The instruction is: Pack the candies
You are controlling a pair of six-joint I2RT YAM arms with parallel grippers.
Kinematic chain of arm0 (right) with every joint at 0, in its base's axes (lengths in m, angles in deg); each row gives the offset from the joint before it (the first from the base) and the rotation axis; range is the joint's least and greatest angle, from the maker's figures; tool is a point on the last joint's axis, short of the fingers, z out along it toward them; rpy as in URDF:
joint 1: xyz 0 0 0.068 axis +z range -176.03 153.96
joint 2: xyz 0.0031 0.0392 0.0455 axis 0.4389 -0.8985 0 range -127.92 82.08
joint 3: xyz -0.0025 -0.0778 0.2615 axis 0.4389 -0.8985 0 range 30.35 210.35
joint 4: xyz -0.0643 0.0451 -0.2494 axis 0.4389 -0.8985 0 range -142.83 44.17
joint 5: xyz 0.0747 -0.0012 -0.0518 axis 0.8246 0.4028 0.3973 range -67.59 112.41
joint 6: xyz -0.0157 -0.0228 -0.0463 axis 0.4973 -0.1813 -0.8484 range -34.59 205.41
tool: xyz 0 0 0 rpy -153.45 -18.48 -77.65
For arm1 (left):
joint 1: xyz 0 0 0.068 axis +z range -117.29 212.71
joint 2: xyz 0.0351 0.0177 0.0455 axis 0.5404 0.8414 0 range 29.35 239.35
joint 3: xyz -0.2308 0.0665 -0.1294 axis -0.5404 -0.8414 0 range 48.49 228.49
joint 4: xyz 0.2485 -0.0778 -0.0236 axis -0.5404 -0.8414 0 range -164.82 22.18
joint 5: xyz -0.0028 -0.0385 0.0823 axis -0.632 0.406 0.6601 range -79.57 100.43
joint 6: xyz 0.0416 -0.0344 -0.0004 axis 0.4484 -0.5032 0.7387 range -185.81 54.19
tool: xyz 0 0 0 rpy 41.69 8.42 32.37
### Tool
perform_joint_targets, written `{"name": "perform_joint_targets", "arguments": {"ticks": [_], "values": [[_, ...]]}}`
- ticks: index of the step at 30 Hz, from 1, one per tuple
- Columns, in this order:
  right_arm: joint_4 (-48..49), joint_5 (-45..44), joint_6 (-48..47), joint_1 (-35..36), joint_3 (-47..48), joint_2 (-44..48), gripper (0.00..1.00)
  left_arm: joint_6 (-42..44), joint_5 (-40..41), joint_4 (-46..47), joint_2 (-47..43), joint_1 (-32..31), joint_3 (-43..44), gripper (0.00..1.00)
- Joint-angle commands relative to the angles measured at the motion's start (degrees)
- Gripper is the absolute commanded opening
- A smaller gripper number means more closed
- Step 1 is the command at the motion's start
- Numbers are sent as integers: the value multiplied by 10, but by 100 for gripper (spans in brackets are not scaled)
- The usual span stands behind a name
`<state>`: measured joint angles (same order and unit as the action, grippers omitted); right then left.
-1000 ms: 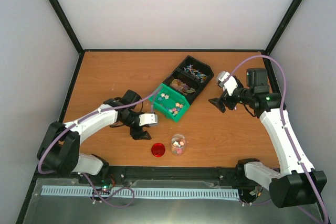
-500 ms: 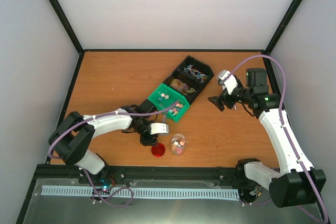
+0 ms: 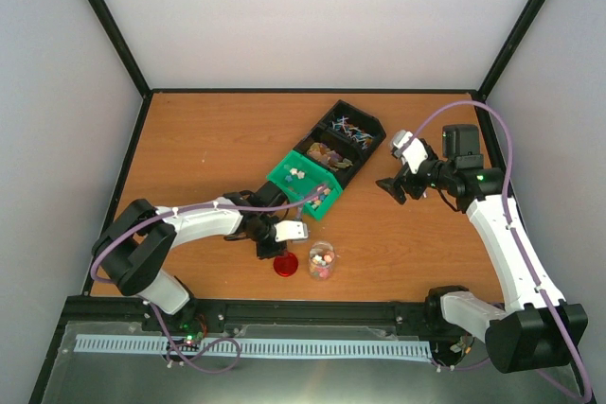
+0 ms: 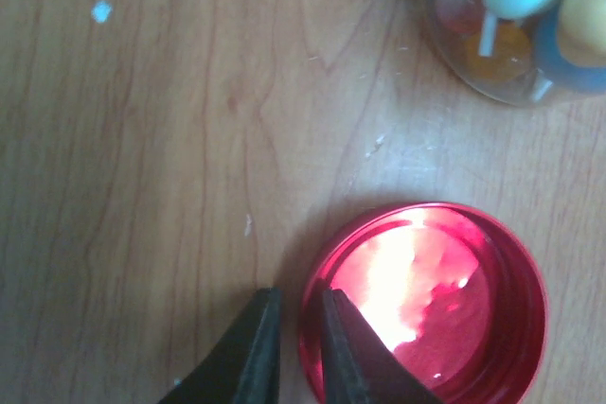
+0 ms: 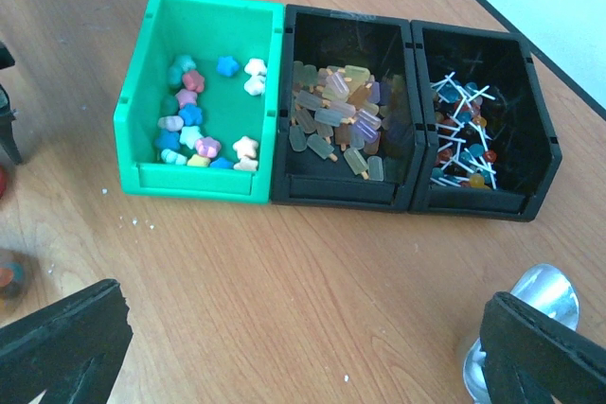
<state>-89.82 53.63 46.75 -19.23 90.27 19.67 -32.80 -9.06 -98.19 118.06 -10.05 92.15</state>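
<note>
Candies (image 5: pixel 189 115) are lying in the green bin (image 5: pixel 218 26) at upper left of the right wrist view, with more sitting in a clear jar (image 3: pixel 322 260) low in the overhead frame on the table (image 3: pixel 208 139). Left claw (image 4: pixel 298 298) is pinching the rim of a red lid (image 4: pixel 426 300) just beside the jar; right claw (image 5: pixel 303 357) is hanging wide open, holding nothing.

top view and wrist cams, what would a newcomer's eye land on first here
The shiny red lid near the front edge of the table, its rim pinched by the left gripper. Right beside it stands a small clear jar holding pastel candies. Further back, a bright green bin sits in a row with two black bins.
</note>
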Motion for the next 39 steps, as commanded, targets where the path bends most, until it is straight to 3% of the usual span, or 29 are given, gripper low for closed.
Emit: {"name": "perform_joint_targets", "arguments": {"ticks": [1, 5, 11, 17, 21, 30, 34, 39], "values": [[-23, 21, -36, 3, 13, 16, 100, -28, 12, -27, 6, 37, -1, 11], [-54, 78, -99, 5, 21, 17, 100, -11, -35, -80, 2, 88, 30, 1], [-68, 99, -163, 43, 47, 8, 93, 70, -140, -219, -43, 136, 82, 1], [-79, 85, -264, 130, 52, 33, 72, 88, -272, -396, -18, 153, 227, 1], [-39, 48, -294, 194, 53, 50, 61, 70, -354, -454, 8, 153, 322, 1], [-29, 35, -358, 304, 74, 30, 55, 12, -505, -475, 71, 153, 411, 2], [-41, 38, -393, 335, 70, 24, 53, 52, -556, -545, 115, 153, 455, 2], [-15, 34, -373, 353, 86, 0, 52, 121, -556, -636, 153, 152, 496, 2]]}}
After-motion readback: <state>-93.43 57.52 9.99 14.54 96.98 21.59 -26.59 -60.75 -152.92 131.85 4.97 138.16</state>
